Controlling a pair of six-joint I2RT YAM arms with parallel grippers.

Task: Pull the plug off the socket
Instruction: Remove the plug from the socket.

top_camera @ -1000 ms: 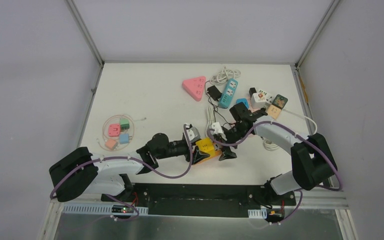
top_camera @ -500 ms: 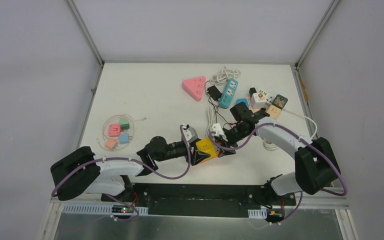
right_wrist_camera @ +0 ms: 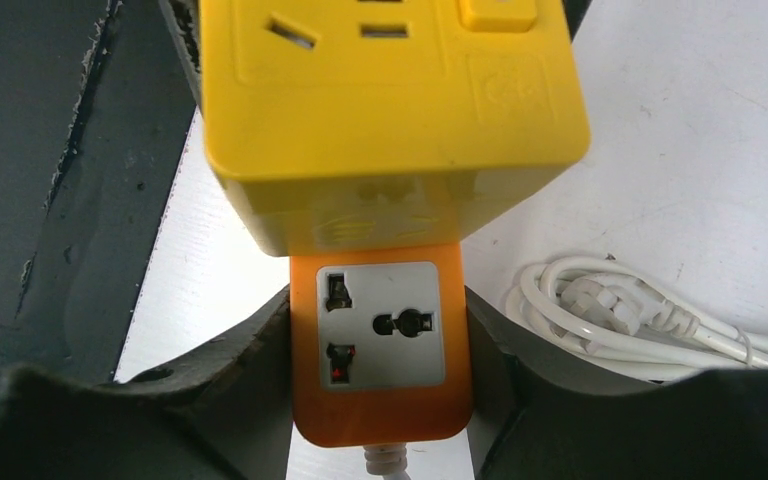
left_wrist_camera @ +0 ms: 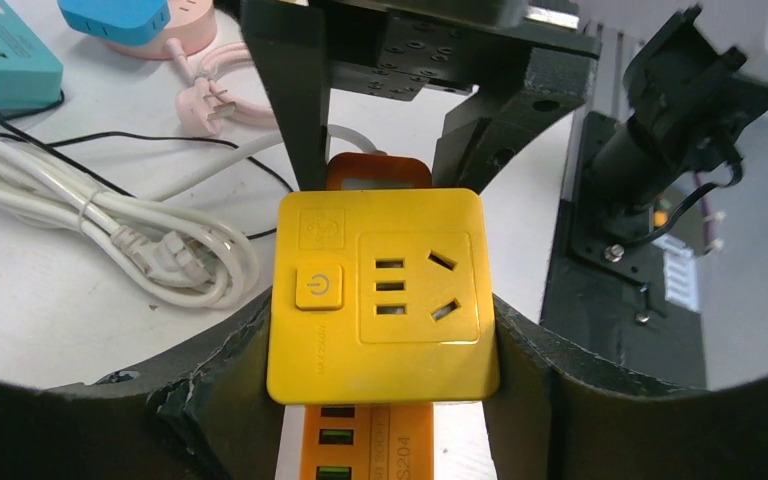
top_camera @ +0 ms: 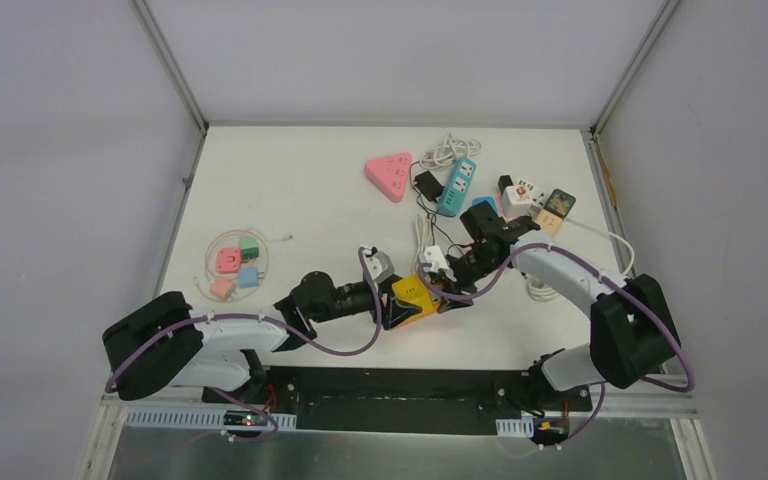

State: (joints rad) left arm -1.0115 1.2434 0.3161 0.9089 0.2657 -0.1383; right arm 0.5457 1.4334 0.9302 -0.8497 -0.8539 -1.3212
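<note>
Near the front edge of the white desk [top_camera: 290,190], between the two arms, is the orange power strip [right_wrist_camera: 380,350], a long rigid plastic bar with a cord leaving one end. It is held up clear of the desk.

Seated on its face is the yellow cube adapter [left_wrist_camera: 380,295], which is the plug in this task. It is a hard, glossy block with flat sides and rounded corners. It looks light, but its pins probably sit tight in the socket.

The left gripper [left_wrist_camera: 380,335] is closed on the cube, with one finger against each flat side. The right gripper [right_wrist_camera: 380,375] clamps the strip across its narrow width, just beside the cube.

That seems the right split: hold the strip fixed and pull the cube straight off along its pins. The smooth shell may slip under a hard tug. A slanted pull could bend the pins or drag the light strip along.
</note>
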